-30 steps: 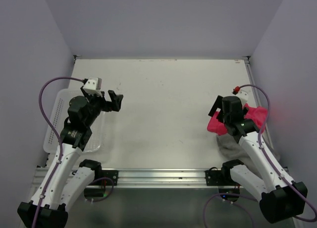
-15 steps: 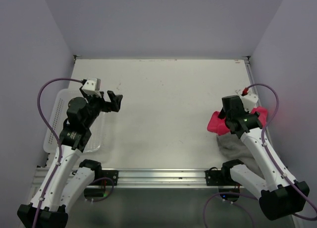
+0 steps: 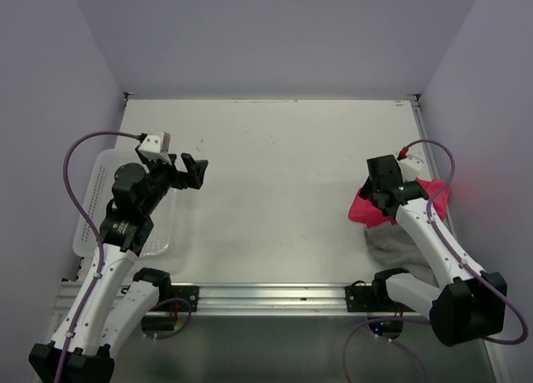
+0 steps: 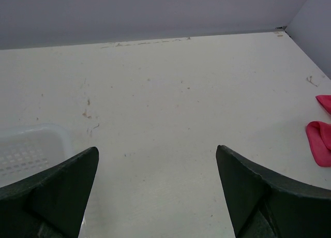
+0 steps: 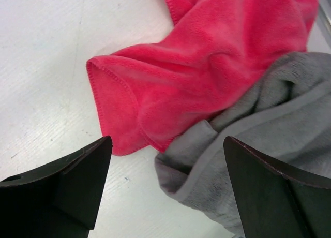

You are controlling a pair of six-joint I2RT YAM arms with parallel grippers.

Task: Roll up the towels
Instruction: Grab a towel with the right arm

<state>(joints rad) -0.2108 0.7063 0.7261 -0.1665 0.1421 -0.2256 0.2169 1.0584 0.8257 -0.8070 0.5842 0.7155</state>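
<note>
Right tool (image 5: pixel 166 140), jaws apart, above pink towel (image 5: pixel 207 67)

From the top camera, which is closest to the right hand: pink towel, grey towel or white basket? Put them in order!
1. Pink towel, directly below the right hand.
2. Grey towel, beside it, on the near side.
3. White basket, far off on the left side.

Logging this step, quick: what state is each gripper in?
Left gripper: open, holding nothing.
Right gripper: open, empty, over the pink towel and grey towel.
</note>
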